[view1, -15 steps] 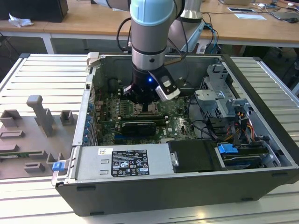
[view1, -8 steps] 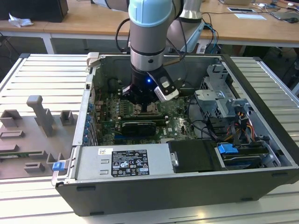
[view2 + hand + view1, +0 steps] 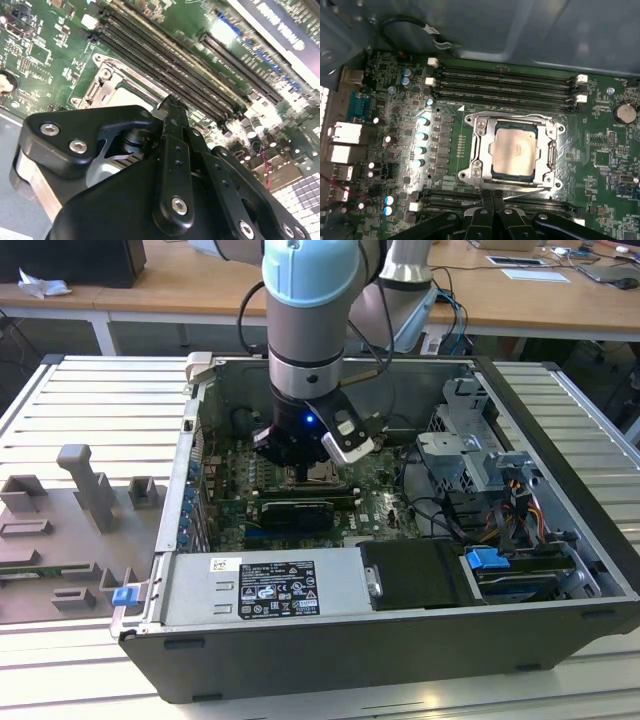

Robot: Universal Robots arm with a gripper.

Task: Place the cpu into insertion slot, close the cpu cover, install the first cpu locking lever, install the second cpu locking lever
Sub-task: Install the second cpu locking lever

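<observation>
The cpu (image 3: 514, 151) lies silvery face up in the insertion slot (image 3: 468, 120) on the green motherboard. The cpu cover (image 3: 482, 150), a silvery frame, lies flat around it. A thin metal lever rod (image 3: 527, 191) runs along the socket edge nearest my fingertips. My gripper (image 3: 492, 192) is shut, its two black fingers pressed together just off that edge with nothing visibly held. In the second wrist view the gripper (image 3: 171, 102) tip hangs over the socket's side (image 3: 102, 82). In the exterior view the gripper (image 3: 300, 472) reaches down into the open case beside the socket (image 3: 322, 475).
Long black memory slots (image 3: 505, 85) flank the socket on both sides. A black card (image 3: 290, 512) stands close in front of the gripper, the power supply (image 3: 265, 585) beyond it. Drive cage (image 3: 470, 455) and cables (image 3: 487, 562) fill the exterior view's right. Grey fixtures (image 3: 85, 480) sit outside the case.
</observation>
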